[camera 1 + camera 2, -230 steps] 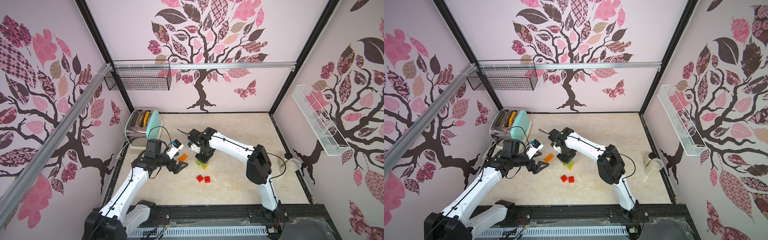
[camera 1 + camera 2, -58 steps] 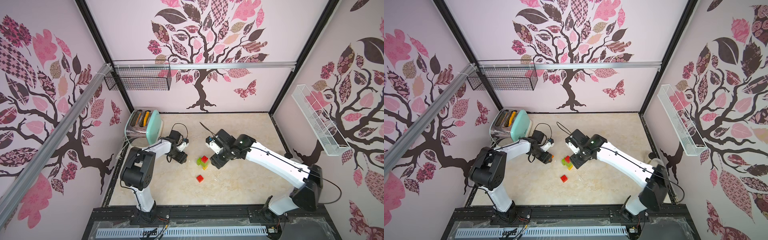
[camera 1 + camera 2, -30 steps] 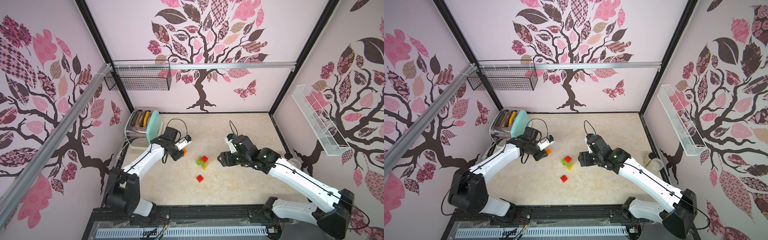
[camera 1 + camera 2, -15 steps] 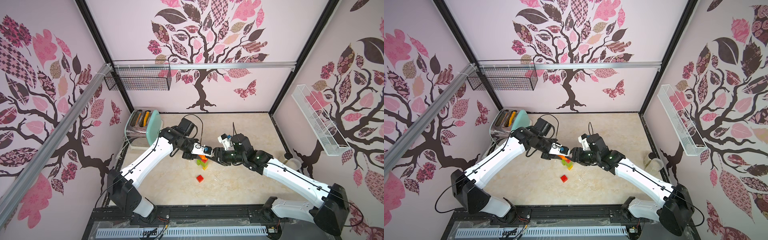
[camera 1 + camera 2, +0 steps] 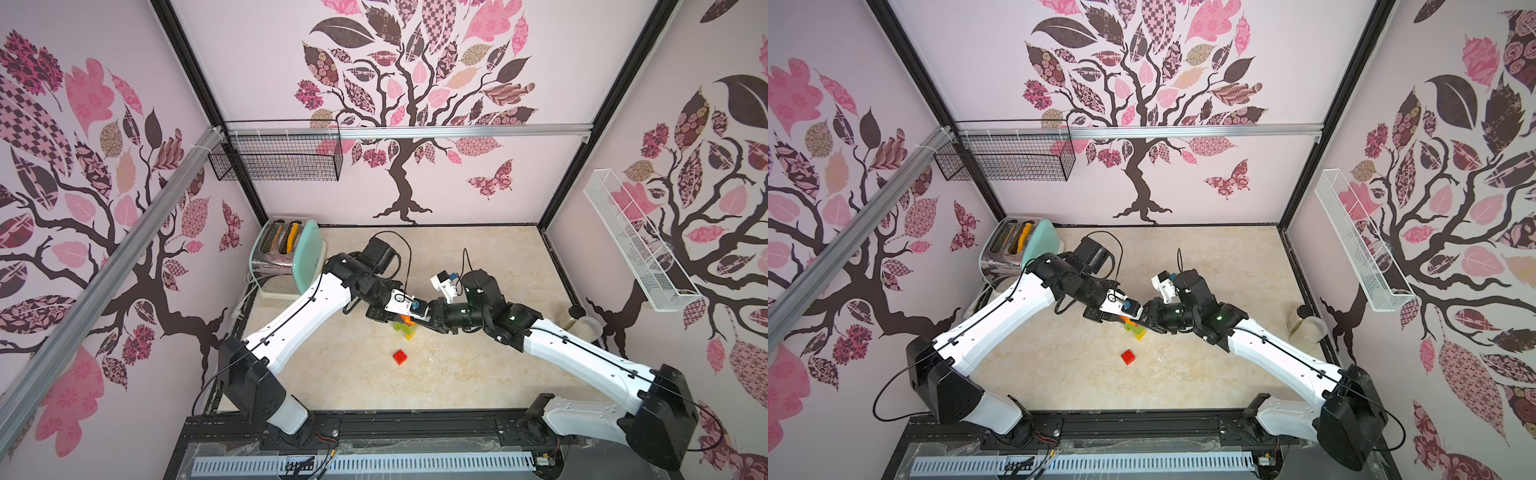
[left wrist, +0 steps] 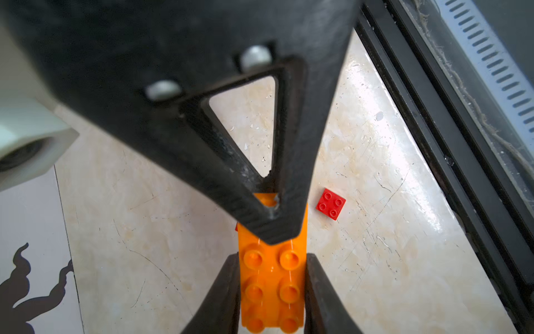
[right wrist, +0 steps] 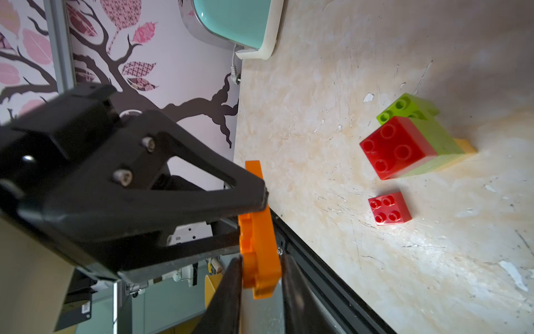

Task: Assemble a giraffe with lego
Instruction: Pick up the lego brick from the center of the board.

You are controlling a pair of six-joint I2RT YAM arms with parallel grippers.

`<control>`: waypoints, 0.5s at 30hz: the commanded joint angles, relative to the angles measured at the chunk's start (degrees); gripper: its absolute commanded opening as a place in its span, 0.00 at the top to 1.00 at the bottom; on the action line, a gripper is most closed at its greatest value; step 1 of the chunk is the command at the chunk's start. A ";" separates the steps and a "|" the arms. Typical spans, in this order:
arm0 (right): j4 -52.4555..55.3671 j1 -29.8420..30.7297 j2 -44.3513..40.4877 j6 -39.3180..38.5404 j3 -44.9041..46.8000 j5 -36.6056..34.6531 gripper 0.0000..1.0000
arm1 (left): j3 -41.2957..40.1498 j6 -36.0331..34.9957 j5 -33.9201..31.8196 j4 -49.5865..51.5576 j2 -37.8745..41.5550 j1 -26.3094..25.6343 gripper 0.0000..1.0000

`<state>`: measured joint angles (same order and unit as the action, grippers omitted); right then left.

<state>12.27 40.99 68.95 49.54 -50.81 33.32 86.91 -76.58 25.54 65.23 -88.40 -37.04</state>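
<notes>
Your right gripper (image 7: 261, 277), only partly open a second ago, is now clamping the orange brick (image 7: 255, 228) your left gripper (image 6: 271, 292) is still gripping above the giraffe (image 5: 409, 331).

Glossy plastic bricks on a polished, stone-look desk

The orange brick (image 6: 271, 289) is smooth moulded plastic with glints on its studs. The loose red brick (image 6: 331, 204) and the lime, red and yellow giraffe (image 7: 404, 147) have the same shine. The left tool (image 6: 271, 286) and right tool (image 7: 261, 277) are matt black plastic, finely ribbed and scuffed at the tips, with bright metal screws. The desk (image 5: 457, 374) is a smooth, beige, marble-patterned surface, glossy where the light hits it, and scratched and flecked. The toaster (image 5: 286, 257) has a mirror-chrome top and glossy mint sides. The black basket (image 5: 278, 158) and white basket (image 5: 636, 249) are coated wire mesh.
</notes>
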 commanded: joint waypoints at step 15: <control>-37.98 -2.79 -2.97 15.11 19.84 -3.17 1.00 | -2.87 23.22 5.35 -12.40 5.37 8.12 0.02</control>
<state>-11.14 38.65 67.79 58.00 -34.02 33.85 85.65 -65.45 27.57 58.39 -85.95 -31.99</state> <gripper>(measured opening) 0.143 0.980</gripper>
